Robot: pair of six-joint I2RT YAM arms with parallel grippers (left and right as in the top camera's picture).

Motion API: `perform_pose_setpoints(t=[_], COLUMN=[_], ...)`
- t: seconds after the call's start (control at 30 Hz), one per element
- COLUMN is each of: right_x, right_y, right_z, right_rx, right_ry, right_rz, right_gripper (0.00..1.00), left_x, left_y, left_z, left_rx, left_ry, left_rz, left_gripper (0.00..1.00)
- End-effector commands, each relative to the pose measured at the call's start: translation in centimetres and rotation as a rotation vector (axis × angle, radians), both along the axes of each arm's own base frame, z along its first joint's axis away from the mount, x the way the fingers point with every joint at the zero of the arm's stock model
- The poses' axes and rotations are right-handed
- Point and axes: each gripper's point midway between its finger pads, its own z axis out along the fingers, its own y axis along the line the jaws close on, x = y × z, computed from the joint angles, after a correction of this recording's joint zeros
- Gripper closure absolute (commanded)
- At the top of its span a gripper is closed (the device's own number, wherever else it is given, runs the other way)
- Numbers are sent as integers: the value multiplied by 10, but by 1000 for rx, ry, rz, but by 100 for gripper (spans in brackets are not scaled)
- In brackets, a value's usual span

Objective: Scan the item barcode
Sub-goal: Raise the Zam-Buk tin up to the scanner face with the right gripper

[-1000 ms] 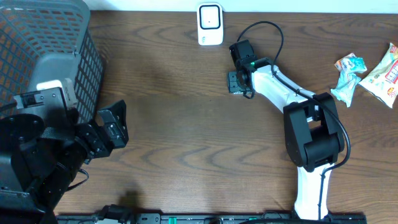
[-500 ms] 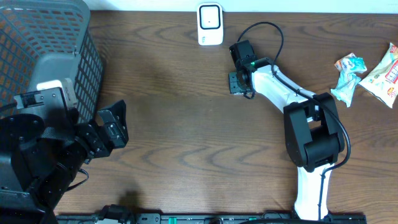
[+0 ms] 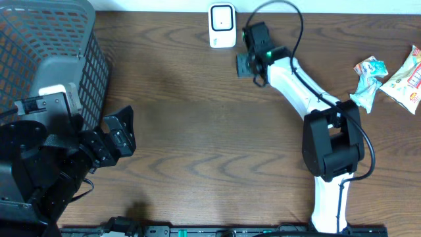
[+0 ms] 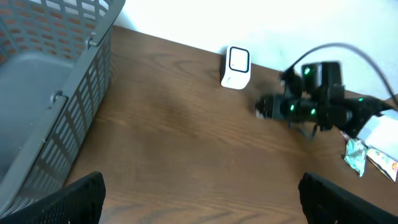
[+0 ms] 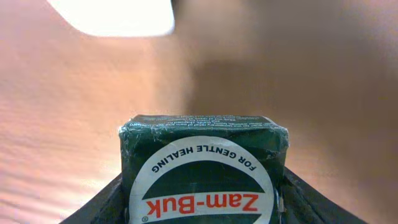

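The item is a dark green Zam-Buk box (image 5: 202,168) with a round white label, and my right gripper (image 5: 202,202) is shut on it, one finger (image 5: 102,205) on each side. From overhead, that gripper (image 3: 247,66) holds the box (image 3: 241,64) just right of the white scanner (image 3: 222,25) at the table's far edge. In the right wrist view the scanner (image 5: 112,12) is a bright blur at the upper left. My left gripper (image 3: 118,135) stands open near the basket with nothing in it; the left wrist view shows its jaws (image 4: 214,205) wide apart.
A grey mesh basket (image 3: 46,59) fills the far left corner. Two snack packets (image 3: 368,79) (image 3: 408,79) lie at the right edge. The right arm's black cable (image 3: 283,13) loops above its wrist. The left wrist view takes in the basket (image 4: 50,93), scanner (image 4: 237,66) and right arm (image 4: 311,106).
My right gripper has carried the box toward the table's far edge, closer to the scanner. The left arm has not moved.
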Motion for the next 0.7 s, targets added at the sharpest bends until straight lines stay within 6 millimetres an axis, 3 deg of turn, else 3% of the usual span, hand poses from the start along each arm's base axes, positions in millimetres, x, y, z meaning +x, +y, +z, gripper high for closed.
perform_pose_setpoints(t=[0.0,0.43,0.67], right_x=[22,86,104], right_y=[22,50,67], right_z=[48,146,161], right_rx=[70,245,316], right_ry=[-139,-620,-791], right_rz=[54,61,78], right_gripper=[48,50,53], left_x=[0,0,0], left_y=[3,3,3], left_z=[2,2,2], left_rx=[-2,-2,-2], left_ry=[-5,-5,-5], left_rz=[20,20,20], left_gripper=[2,2,2])
